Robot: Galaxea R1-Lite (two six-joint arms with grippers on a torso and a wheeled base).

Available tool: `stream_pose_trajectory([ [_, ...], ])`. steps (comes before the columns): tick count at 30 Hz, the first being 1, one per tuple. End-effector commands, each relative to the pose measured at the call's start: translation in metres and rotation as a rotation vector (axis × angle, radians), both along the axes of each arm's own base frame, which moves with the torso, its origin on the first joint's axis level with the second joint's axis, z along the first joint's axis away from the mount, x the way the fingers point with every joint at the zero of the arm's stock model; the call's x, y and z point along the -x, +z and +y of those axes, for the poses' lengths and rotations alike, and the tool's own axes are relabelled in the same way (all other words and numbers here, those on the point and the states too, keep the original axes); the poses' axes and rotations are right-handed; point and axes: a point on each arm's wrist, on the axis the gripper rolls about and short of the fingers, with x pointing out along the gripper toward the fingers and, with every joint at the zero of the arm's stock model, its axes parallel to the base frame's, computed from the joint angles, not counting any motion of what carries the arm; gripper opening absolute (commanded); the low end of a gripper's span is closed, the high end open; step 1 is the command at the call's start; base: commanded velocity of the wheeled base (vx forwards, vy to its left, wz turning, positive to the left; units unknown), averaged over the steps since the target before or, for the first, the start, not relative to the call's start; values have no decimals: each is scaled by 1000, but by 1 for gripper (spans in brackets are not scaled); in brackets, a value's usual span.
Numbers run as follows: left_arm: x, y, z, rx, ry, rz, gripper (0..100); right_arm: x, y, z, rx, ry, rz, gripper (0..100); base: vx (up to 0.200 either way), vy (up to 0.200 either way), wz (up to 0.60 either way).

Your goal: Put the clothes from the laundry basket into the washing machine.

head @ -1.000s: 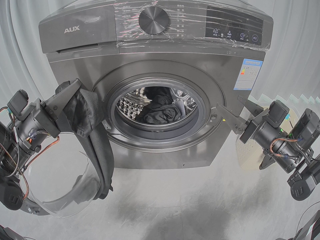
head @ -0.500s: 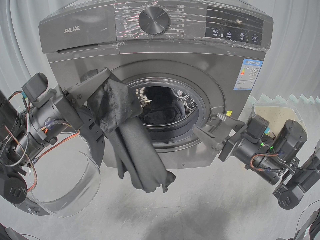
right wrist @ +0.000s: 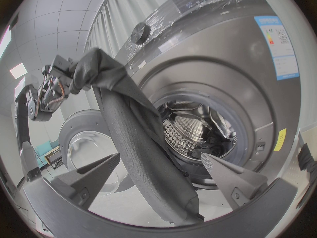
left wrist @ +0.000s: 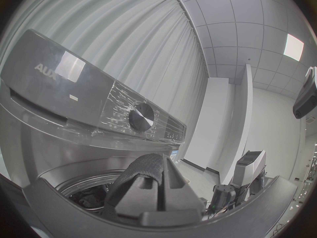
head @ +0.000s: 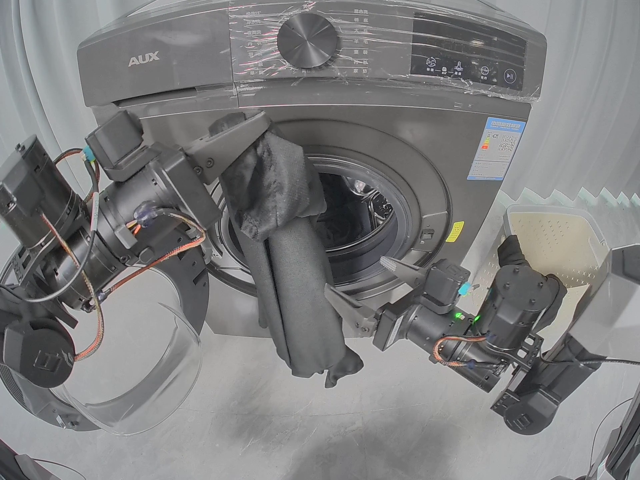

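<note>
My left gripper (head: pixel 257 128) is shut on a dark grey garment (head: pixel 293 281), held up at the upper left of the washing machine's round opening (head: pixel 363 218). The cloth hangs down in front of the opening, its end near the floor. In the left wrist view the fingers (left wrist: pixel 161 185) pinch a fold of the garment (left wrist: pixel 145 166). My right gripper (head: pixel 360 285) stands open just right of the hanging cloth, low before the opening. In the right wrist view the garment (right wrist: pixel 138 139) hangs between its spread fingers. Dark clothes (right wrist: pixel 214 146) lie in the drum.
The machine's glass door (head: pixel 127 361) is swung open to the left, under my left arm. A cream laundry basket (head: pixel 560 248) stands right of the machine with a dark cloth (head: pixel 517 251) over its rim. Grey floor lies in front.
My left gripper has carried the garment up and right, from beside the door to in front of the opening. My right gripper has moved left and down toward the hanging cloth.
</note>
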Motion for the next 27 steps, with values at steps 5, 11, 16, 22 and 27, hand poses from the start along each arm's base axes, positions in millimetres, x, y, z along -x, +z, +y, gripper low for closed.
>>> stream_pose_trajectory([
  [5,-5,1,-16,-7,-37,8,0,-14,-33,30,39,42,38,100,0,0,0],
  [11,-12,-1,-20,-8,-11,14,0,-15,-47,53,44,83,41,100,0,0,0],
  [16,-13,-1,-22,-8,-13,11,0,-19,-55,62,49,103,42,100,0,0,0],
  [22,-11,4,-23,2,-18,-2,0,-27,-66,64,61,115,54,100,0,0,0],
  [27,-9,8,-22,10,-18,-15,0,-60,-88,59,86,48,49,100,0,0,0],
])
